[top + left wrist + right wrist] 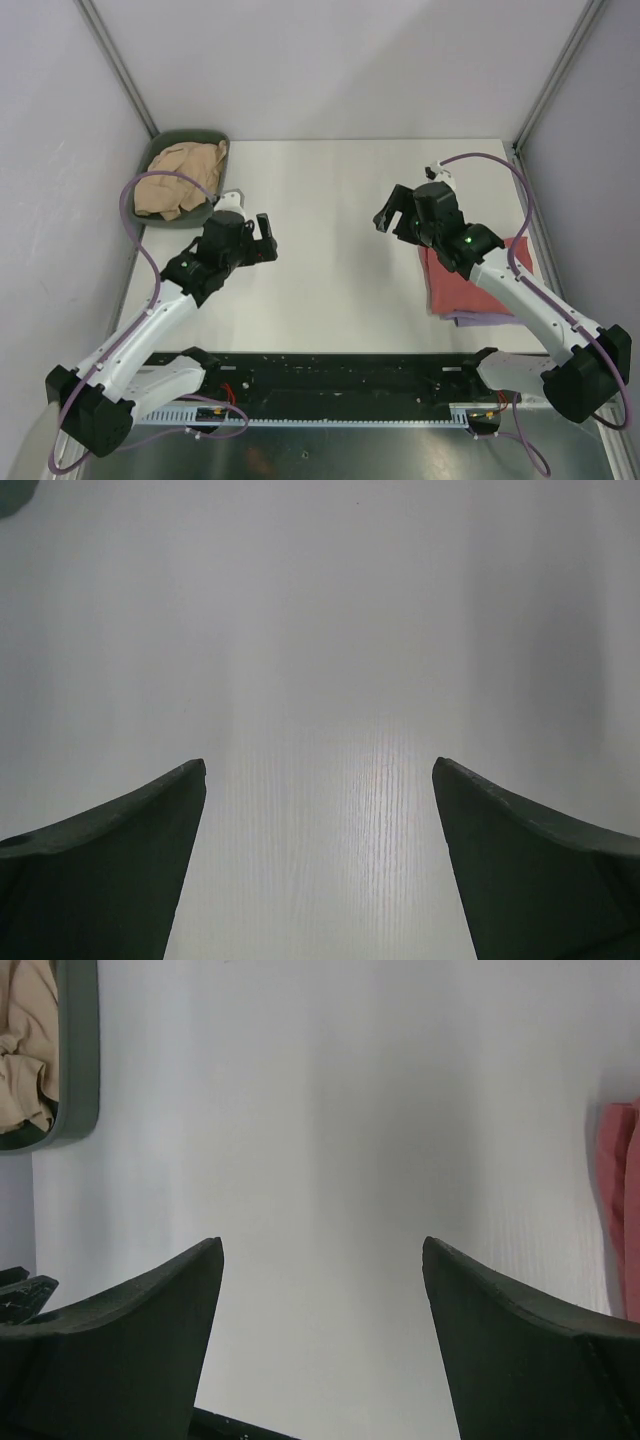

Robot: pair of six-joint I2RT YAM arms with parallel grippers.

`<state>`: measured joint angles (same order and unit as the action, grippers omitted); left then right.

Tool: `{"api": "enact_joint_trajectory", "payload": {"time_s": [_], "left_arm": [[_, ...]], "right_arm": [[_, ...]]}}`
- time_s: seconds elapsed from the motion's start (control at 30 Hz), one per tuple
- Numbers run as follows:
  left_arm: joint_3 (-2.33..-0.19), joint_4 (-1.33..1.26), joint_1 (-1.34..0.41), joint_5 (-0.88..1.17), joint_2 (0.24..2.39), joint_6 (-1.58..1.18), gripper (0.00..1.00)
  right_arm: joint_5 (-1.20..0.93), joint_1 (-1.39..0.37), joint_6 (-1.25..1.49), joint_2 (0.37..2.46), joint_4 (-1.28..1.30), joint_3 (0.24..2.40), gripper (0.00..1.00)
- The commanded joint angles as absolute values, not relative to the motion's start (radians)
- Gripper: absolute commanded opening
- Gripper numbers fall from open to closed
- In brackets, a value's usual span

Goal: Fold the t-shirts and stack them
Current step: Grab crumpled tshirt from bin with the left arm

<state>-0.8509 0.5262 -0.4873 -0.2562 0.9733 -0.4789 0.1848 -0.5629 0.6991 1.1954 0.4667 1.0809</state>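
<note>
From above, the tan t-shirt (183, 180) lies crumpled in the dark green tray (190, 136) at the table's (330, 200) far left corner, and the coral-red t-shirt (455, 285) sits folded on the lavender t-shirt (482, 319) at the right edge — the lavender one seen only in this view. The left gripper (266, 240) and right gripper (392, 213) both hover over bare tabletop, jaws spread wide, holding nothing. The right wrist camera catches tray, tan cloth and a coral edge — the left wrist's shows almost only white table.
</note>
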Motion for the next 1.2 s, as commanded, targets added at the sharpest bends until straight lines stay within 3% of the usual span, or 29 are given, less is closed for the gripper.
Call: {"api": "enact_joint_trajectory", "payload": {"time_s": [0.0,0.23,0.4,0.87,1.17], "left_arm": [[-0.900,0.503,-0.476,-0.257,0.971,-0.475,0.99],[-0.987,0.501,-0.409,-0.279,1.013,-0.474,0.99],[-1.095,0.499,-0.270,-0.278,1.133,-0.494,0.99],[-1.502,0.423,0.128,-0.285,1.734,-0.583,0.99],[-1.846,0.412,0.216,-0.318,2.145,-0.538,1.00]], "right_arm": [[0.182,-0.562,0.705,1.185,0.460,1.089,0.85],[0.178,-0.562,0.702,1.183,0.470,1.089,0.85],[0.175,-0.563,0.695,1.180,0.476,1.089,0.85],[0.121,-0.559,0.662,1.191,0.461,1.089,0.85],[0.110,-0.559,0.625,1.210,0.482,1.089,0.85]]}}
